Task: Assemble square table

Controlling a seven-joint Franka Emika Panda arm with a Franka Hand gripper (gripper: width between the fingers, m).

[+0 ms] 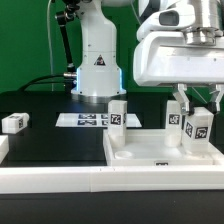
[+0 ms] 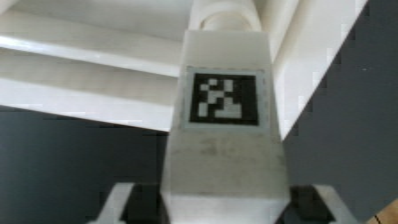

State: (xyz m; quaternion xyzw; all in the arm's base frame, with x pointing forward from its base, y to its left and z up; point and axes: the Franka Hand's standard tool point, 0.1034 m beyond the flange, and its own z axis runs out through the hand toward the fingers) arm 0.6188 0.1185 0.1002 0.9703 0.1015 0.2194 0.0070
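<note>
The tool (image 1: 197,108) is clamped on a white leg (image 1: 197,128). The leg's long axis hangs upright, straight down from the tool. Directly below it lies the tabletop slab (image 1: 150,155) on the counter (image 1: 40,105), at the corner on the exterior view's right.

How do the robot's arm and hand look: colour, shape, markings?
The arm is white and rounded, with a small black mark and a blue glowing ring near its base. Black cables run beside it. The hand is a white boxy block with dark fingers.
</note>
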